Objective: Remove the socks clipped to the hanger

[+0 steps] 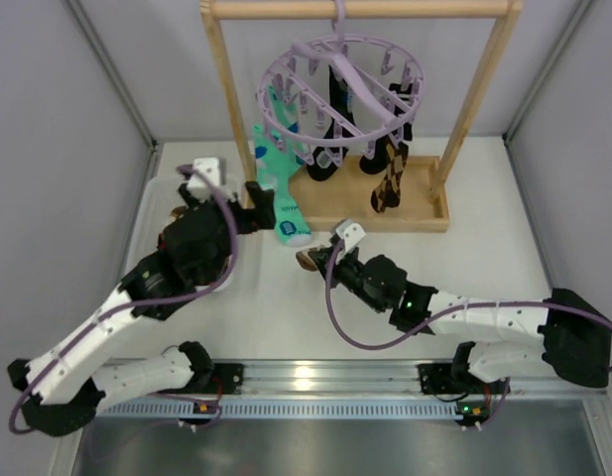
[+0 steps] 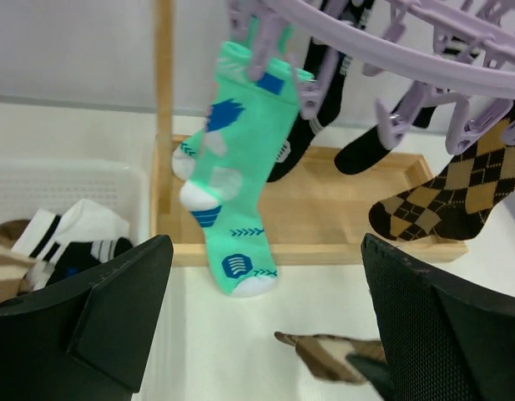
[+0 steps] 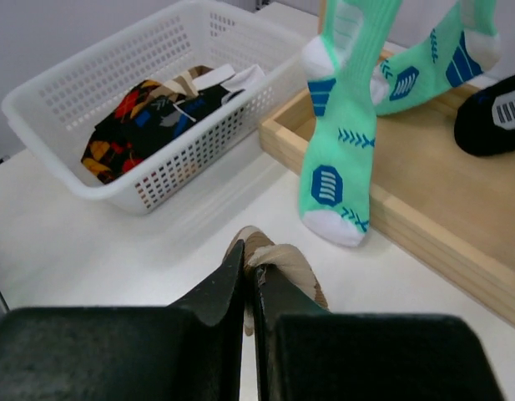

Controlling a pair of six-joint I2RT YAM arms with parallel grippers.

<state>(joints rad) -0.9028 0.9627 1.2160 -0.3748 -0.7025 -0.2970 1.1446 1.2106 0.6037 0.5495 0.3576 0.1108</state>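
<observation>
Held the left gripper spread wide with nothing between its fingers, high in front of the light wooden frame, probably lined up for the long mint-green sock with blue and white marks. Pinched a limp brown-and-tan diamond-patterned sock in the fully closed right gripper, above the white table in front of the frame, apparently bound for the white perforated plastic basket beside the frame's left post. Found the other socks dangling inside the frame from the pegs of the round lilac plastic hanger: mint-green by the left post, toe down past the frame's base; plain black socks behind; another brown diamond sock further right. Soft and slack, likely to pull free with a tug.
</observation>
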